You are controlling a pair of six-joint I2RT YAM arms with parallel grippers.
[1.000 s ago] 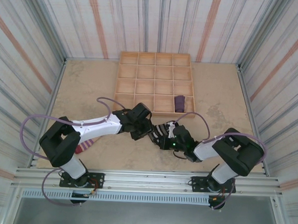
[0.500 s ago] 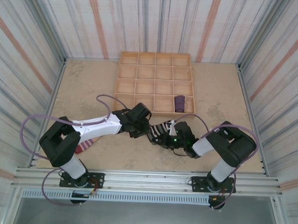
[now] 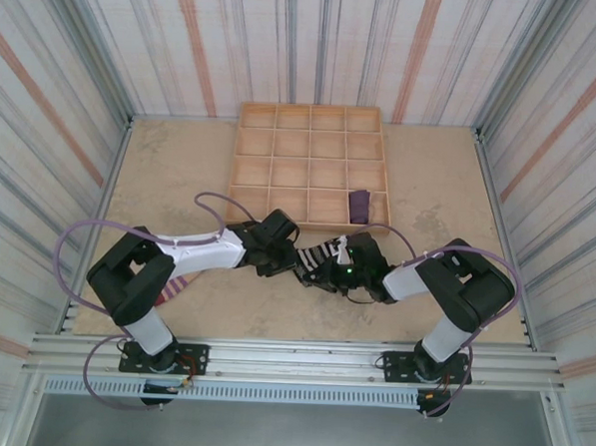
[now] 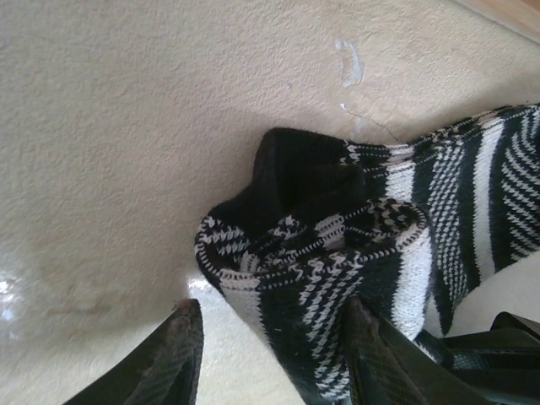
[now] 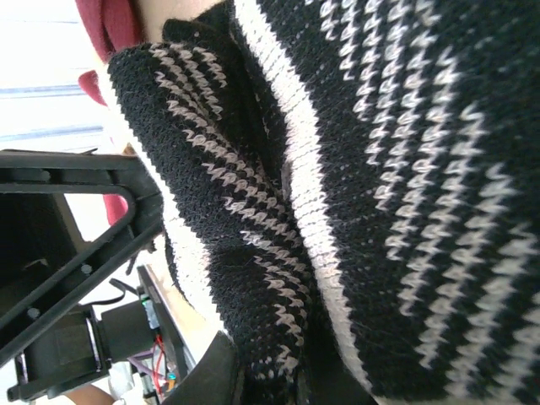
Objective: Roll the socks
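The black-and-white striped sock (image 3: 319, 253) lies on the table between my two grippers, just in front of the tray. Its folded end (image 4: 321, 261) sits between the fingers (image 4: 173, 354) of my left gripper (image 4: 272, 308). The jaws stand apart; the right finger touches the fabric and the left finger is clear of it. My right gripper (image 5: 266, 371) is shut on the other end of the striped sock (image 5: 380, 169). The purple sock (image 3: 359, 203) rests in a front compartment of the tray. The beige and maroon sock (image 3: 172, 289) lies under my left arm.
The wooden divided tray (image 3: 311, 164) stands at the back centre, right behind both grippers. Striped walls close in the table on three sides. Bare tabletop (image 3: 171, 166) lies to the left and right of the tray. Purple cables loop beside each arm.
My left gripper's jaws have narrowed around the folded end of the striped sock. My right gripper has barely shifted, with the sock still in it.
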